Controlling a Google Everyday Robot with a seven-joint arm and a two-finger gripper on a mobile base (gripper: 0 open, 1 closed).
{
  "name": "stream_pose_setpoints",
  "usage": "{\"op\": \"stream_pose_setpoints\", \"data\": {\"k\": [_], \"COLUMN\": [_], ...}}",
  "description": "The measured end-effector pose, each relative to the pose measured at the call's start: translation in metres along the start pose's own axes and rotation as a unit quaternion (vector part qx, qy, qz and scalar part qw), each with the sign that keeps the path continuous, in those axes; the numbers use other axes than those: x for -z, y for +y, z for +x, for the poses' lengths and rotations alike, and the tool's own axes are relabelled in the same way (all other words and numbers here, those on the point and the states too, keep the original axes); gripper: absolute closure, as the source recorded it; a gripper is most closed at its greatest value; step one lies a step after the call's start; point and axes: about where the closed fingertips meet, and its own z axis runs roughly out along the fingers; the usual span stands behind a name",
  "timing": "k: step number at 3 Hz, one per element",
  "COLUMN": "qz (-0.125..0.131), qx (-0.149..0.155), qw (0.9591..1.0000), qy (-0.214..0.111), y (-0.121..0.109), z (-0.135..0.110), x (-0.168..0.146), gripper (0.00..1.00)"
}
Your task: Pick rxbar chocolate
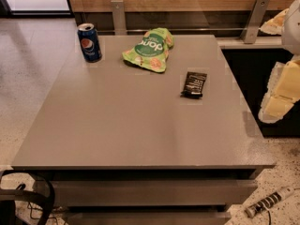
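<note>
Grey table [117, 125]: rxbar chocolate [194, 84] lies untouched; gripper [279, 96] well apart beyond right edge, jaws open. Pick not started.

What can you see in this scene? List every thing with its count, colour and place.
Grey flat-topped table: one, grey, centre.
Blue Pepsi soda can: one, blue, upright, table's far left.
Green crinkled snack bag: one, green, table's far middle.
Black-brown flat rxbar chocolate: one, black-brown, table's right of centre.
Striped black-and-white object: one, floor, lower right.
Robot hand: one, cream-white, right edge, apart from the bar.
</note>
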Motion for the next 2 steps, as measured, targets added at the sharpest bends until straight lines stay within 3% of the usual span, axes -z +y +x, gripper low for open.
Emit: {"op": "stream_pose_setpoints", "data": {"k": [2], "qz": [0.010], "qx": [-0.018], "qw": [0.9997], "qy": [-0.010], "y": [-0.0079], "z": [0.0021], "x": [-0.0022], "gripper": [0.00]}}
